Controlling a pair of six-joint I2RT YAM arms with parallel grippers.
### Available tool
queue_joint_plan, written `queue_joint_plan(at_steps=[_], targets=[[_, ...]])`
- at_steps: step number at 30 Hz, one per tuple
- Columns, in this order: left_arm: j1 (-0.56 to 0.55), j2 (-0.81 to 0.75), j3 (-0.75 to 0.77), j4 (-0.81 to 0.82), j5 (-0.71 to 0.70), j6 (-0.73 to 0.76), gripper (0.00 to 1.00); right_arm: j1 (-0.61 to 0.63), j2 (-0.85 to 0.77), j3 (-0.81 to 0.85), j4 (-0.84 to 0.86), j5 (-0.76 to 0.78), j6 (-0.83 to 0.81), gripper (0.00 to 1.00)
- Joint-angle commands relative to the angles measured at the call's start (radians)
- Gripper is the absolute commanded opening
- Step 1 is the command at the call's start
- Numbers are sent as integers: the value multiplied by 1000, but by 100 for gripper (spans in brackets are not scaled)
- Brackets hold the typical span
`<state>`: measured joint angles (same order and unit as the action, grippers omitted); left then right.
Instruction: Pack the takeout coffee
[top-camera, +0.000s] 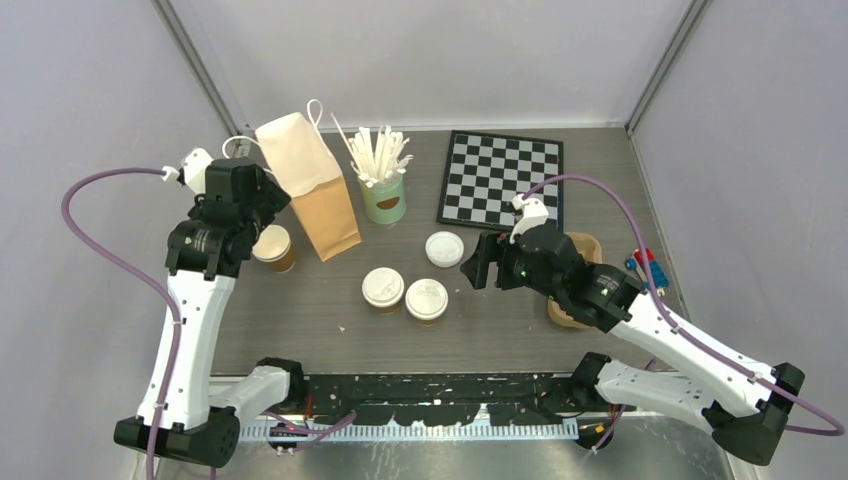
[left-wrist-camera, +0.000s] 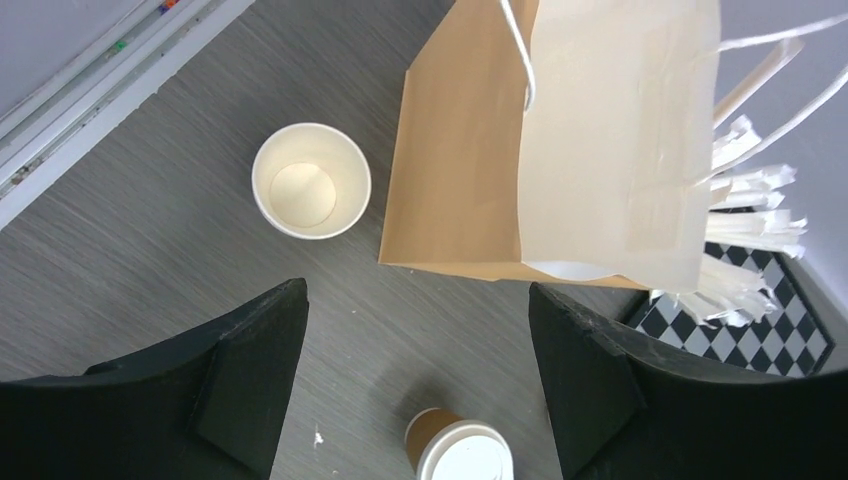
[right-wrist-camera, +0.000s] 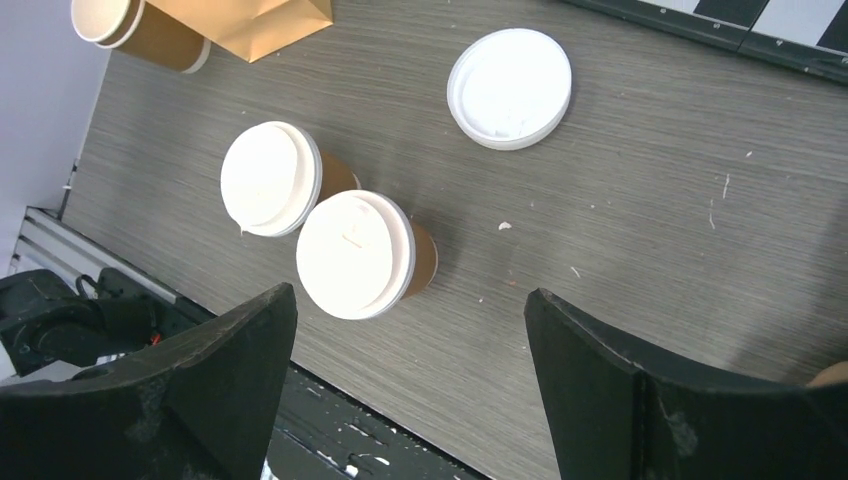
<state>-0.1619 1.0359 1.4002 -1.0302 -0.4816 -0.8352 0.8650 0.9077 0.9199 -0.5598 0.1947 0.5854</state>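
Observation:
Two tan paper cups with white lids, the takeout coffee, stand side by side near the table's front middle: one (top-camera: 383, 289) (right-wrist-camera: 270, 178) on the left, the other (top-camera: 427, 300) (right-wrist-camera: 355, 254) touching it on the right. My left gripper (top-camera: 268, 205) (left-wrist-camera: 418, 295) hangs open and empty above the table, between an uncovered tan cup (top-camera: 272, 247) (left-wrist-camera: 311, 180) and the brown paper bag (top-camera: 308, 185) (left-wrist-camera: 470, 150). My right gripper (top-camera: 476, 264) (right-wrist-camera: 410, 298) is open and empty, just right of the lidded cups. In the left wrist view one lidded cup (left-wrist-camera: 460, 455) shows at the bottom edge.
A loose white lid (top-camera: 444, 249) (right-wrist-camera: 510, 88) lies behind the lidded cups. A mint-green can of white sticks (top-camera: 384, 198) stands right of the bag. A chessboard (top-camera: 502, 180) lies at the back right. A brown pulp tray (top-camera: 572, 312) sits under my right arm.

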Motion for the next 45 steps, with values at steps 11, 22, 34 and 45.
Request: queue_joint_plan(at_steps=[11, 22, 34, 45], targets=[[130, 162, 71, 107, 117, -47, 78, 25, 183, 146, -13, -57, -185, 92], [130, 267, 42, 161, 198, -21, 63, 115, 400, 215, 53, -38, -182, 92], [123, 182, 137, 45, 187, 9, 0, 144, 372, 276, -47, 75, -106, 92], [123, 153, 398, -206, 310, 66, 0, 144, 128, 370, -225, 325, 39, 90]])
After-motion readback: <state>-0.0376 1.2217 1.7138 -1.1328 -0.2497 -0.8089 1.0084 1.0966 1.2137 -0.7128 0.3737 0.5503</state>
